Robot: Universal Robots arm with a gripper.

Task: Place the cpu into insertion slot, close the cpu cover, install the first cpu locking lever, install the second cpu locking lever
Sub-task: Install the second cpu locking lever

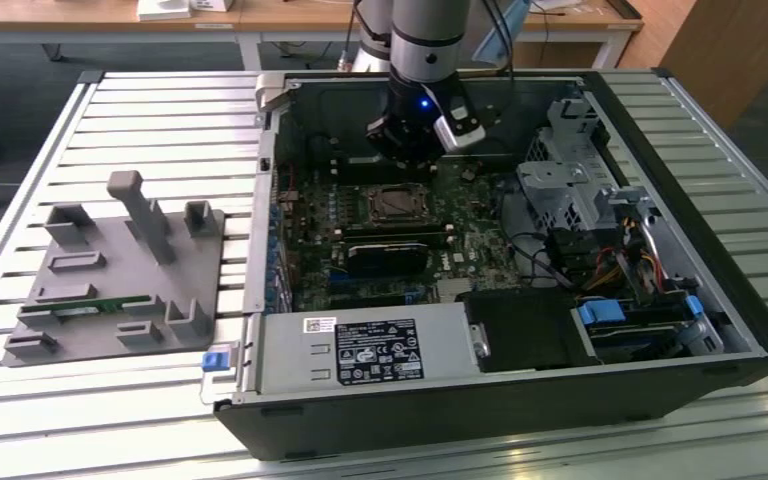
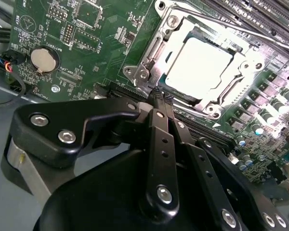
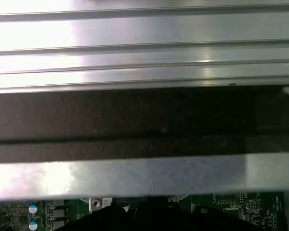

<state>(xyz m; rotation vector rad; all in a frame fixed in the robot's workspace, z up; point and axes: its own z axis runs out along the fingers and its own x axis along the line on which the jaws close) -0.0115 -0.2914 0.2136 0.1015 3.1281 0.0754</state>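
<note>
The exterior view looks down from high up at the open case (image 1: 518, 250) on the slatted table (image 1: 157, 120). The second wrist view looks past the gripper (image 2: 160, 98), close to the motherboard (image 2: 86, 53). The first wrist view faces the case wall (image 3: 135, 120), sharing a motherboard strip.

An open computer case (image 1: 704, 330) lies on its side on a slatted table (image 1: 157, 110). Inside it the circuit board (image 1: 344, 230) lies flat. The socket (image 1: 395, 204) sits on that board, with the chip (image 2: 198, 67) in it and the metal frame (image 2: 154, 57) around the chip. The gripper (image 2: 162, 97) hangs just beside the socket's edge. A long card (image 1: 387, 255) lies nearer the viewer than the socket, and the power supply box (image 1: 364, 352) nearer still. A moulded stand (image 1: 117, 275) sits on the table to the exterior view's left of the case.
</note>
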